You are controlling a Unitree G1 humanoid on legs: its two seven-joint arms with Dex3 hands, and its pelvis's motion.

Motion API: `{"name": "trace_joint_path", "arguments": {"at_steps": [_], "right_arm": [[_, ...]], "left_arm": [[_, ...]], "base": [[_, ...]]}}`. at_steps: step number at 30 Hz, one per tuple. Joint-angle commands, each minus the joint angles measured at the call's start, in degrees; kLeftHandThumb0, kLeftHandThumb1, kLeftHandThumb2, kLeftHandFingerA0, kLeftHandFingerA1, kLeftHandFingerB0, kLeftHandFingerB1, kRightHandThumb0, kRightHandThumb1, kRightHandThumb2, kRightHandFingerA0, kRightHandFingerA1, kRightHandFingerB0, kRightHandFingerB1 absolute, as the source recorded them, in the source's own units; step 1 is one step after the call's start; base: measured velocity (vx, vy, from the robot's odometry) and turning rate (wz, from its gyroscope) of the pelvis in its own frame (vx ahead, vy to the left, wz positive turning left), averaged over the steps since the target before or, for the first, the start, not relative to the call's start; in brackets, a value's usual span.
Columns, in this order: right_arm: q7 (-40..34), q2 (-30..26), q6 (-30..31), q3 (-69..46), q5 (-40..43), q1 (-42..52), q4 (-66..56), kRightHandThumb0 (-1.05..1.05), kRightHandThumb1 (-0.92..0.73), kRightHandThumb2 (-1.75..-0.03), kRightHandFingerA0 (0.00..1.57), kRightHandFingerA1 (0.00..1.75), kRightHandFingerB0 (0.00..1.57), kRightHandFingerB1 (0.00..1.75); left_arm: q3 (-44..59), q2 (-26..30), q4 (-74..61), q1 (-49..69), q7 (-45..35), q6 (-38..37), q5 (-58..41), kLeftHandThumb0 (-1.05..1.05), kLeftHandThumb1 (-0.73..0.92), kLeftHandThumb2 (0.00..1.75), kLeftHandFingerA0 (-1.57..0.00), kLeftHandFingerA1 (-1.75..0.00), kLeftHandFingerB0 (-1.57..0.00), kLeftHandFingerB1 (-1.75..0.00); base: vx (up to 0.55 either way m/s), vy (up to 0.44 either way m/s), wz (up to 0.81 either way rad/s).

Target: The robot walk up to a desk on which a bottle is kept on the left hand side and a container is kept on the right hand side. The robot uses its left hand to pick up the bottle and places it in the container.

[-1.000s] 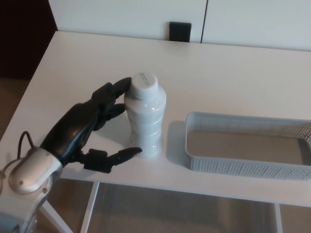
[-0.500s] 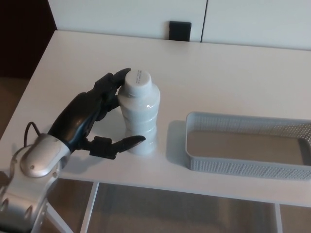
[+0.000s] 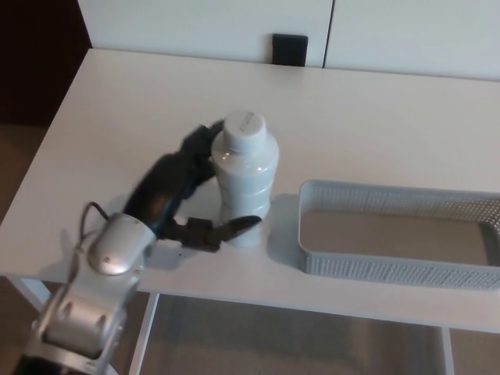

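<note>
- Bottle [image 3: 245, 181] stands on the tabletop [image 3: 367, 125], just left of the basket, but the largest thing in view is that white tabletop itself, filling most of the picture, with a white wall and a small black plate [image 3: 289, 50] behind its far edge.
- Basket [image 3: 394, 269]: a pale grey mesh tray at the right, near the front edge of the tabletop, running out of the picture on the right; its floor is bare.
- Left arm [image 3: 98, 293]: a silver forearm coming up from the lower left corner, a thin cable looping at the wrist.
- The bottle is white, ribbed and capped; it looks upright or nearly so, its base on the tabletop, a narrow gap between it and the basket's left wall.
- Left hand [image 3: 176, 191]: black, wrapped around the bottle's left side, fingers [image 3: 201, 144] pressed against the shoulder below the cap and the thumb [image 3: 230, 229] curled across the front near the base; it seems to grip the bottle, though blur hides the contact.
- The right hand does not show.
</note>
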Motion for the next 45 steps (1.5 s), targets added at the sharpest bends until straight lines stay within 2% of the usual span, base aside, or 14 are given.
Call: {"name": "trace_joint_path", "arguments": {"at_steps": [1, 4, 5, 6, 8, 9, 12, 13, 16, 20, 25, 27, 34, 45], "right_arm": [[-0.17, -0.77, -1.23, 0.34, -0.8, -0.79, 0.1, -0.63, -0.46, -0.56, 0.72, 0.51, 0.67, 0.42], [-0.31, -0.8, -1.46, 0.63, -1.21, -0.85, -0.26, -0.62, -0.47, -0.56, 0.7, 0.52, 0.65, 0.42], [-0.1, -0.86, -1.94, 0.64, -1.32, -0.97, 0.15, -0.62, -0.47, -0.56, 0.72, 0.52, 0.67, 0.42], [-0.09, -0.99, -1.67, 0.72, -1.32, -0.96, 0.05, -0.62, -0.47, -0.56, 0.7, 0.51, 0.65, 0.42], [-0.46, -0.95, -1.33, 1.07, -1.55, -0.92, -0.74, -0.63, -0.47, -0.56, 0.69, 0.51, 0.65, 0.42], [-0.61, -0.87, -1.42, 1.19, -1.66, -1.03, -0.91, -0.63, -0.47, -0.55, 0.72, 0.51, 0.68, 0.43], [-0.87, -0.77, -1.58, 1.58, -1.85, -1.24, -1.36, -0.64, -0.46, -0.54, 0.69, 0.51, 0.67, 0.43], [-0.87, -0.77, -1.58, 1.58, -1.85, -1.24, -1.36, -0.64, -0.46, -0.54, 0.69, 0.51, 0.67, 0.43], [-1.81, -0.92, -0.81, 2.02, -2.18, -1.69, -1.94, -0.61, -0.48, -0.55, 0.69, 0.5, 0.69, 0.44], [-1.6, -1.21, -1.27, 2.0, -2.23, -2.16, -1.53, -0.61, -0.48, -0.56, 0.69, 0.5, 0.71, 0.44], [-1.66, -1.43, -0.37, 2.22, -2.1, -2.37, -2.49, -0.62, -0.46, -0.57, 0.7, 0.53, 0.73, 0.45], [-1.73, -1.71, 0.32, 2.04, -1.71, -2.84, -2.86, -0.6, -0.48, -0.55, 0.7, 0.54, 0.75, 0.46], [-1.22, -2.44, -0.63, 2.26, -2.21, -5.0, -0.22, -0.59, -0.47, -0.56, 0.73, 0.54, 0.78, 0.47], [-2.52, -1.64, -0.78, 2.92, -3.18, -4.03, -0.4, -0.6, -0.47, -0.55, 0.73, 0.54, 0.8, 0.47]], "left_arm": [[0.06, -3.68, 4.85, -2.08, 2.31, 0.89, 0.8, -0.49, 0.34, 0.69, -0.03, -0.33, -0.03, -0.16], [-0.85, -4.35, 6.52, -3.22, 2.65, 1.24, 2.67, -0.53, 0.36, 0.68, -0.04, -0.39, -0.08, -0.11], [-1.57, -4.81, 7.14, -3.78, 3.34, 2.13, 3.78, -0.5, 0.46, 0.54, -0.32, -0.37, -0.01, -0.23], [-2.64, -5.5, 8.74, -4.78, 4.27, 2.56, 5.18, -0.46, 0.41, 0.67, -0.26, -0.43, -0.05, -0.2], [-2.82, -5.74, 10.19, -5.63, 4.36, 1.8, 5.43, -0.36, 0.5, 0.57, -0.31, -0.36, -0.07, -0.22], [-2.89, -5.9, 11.38, -6.56, 4.16, 2.11, 5.41, -0.27, 0.56, 0.57, -0.85, -0.51, -0.19, -0.29], [-4.15, -5.91, 14.26, -9.25, 4.16, 3.35, 7.05, -0.11, 0.74, 0.62, -1.04, -0.6, -0.46, -0.37], [-4.15, -5.91, 14.26, -9.25, 4.16, 3.35, 7.05, -0.11, 0.74, 0.62, -1.04, -0.6, -0.46, -0.37], [-3.89, -6.18, 15.83, -10.11, 5.02, 2.39, 7.12, 0.04, 0.83, 0.66, -0.96, -1.04, -0.83, -0.58], [-4.49, -5.19, 14.28, -9.23, 5.89, 0.78, 8.7, 0.02, 0.84, 0.64, -0.93, -0.98, -0.78, -0.7], [-1.84, -3.47, 10.98, -7.67, 5.01, -0.6, 6.89, 0.0, 0.86, 0.65, -0.83, -1.19, -0.7, -0.93], [0.99, -1.34, 8.59, -7.61, 3.69, -1.8, 5.3, -0.03, 0.83, 0.65, -0.87, -1.16, -0.76, -0.83], [9.45, -1.79, -0.18, -12.37, 4.14, -0.15, 0.59, -0.03, 0.82, 0.69, -0.99, -1.36, -0.75, -1.02], [2.22, -9.92, -11.03, -12.88, 3.86, 3.35, 2.07, 0.01, 0.83, 0.65, -1.02, -1.16, -0.81, -1.0]], "base": [[0.0, 0.0, 0.0], [0.0, 0.0, 0.0], [0.0, 0.0, 0.0], [0.0, 0.0, 0.0], [0.0, 0.0, 0.0], [0.0, 0.0, 0.0], [0.0, 0.0, 0.0], [0.0, 0.0, 0.0], [0.0, 0.0, 0.0], [0.0, 0.0, 0.0], [0.0, 0.0, 0.0], [0.0, 0.0, 0.0], [0.0, 0.0, 0.0], [0.0, 0.0, 0.0]]}}
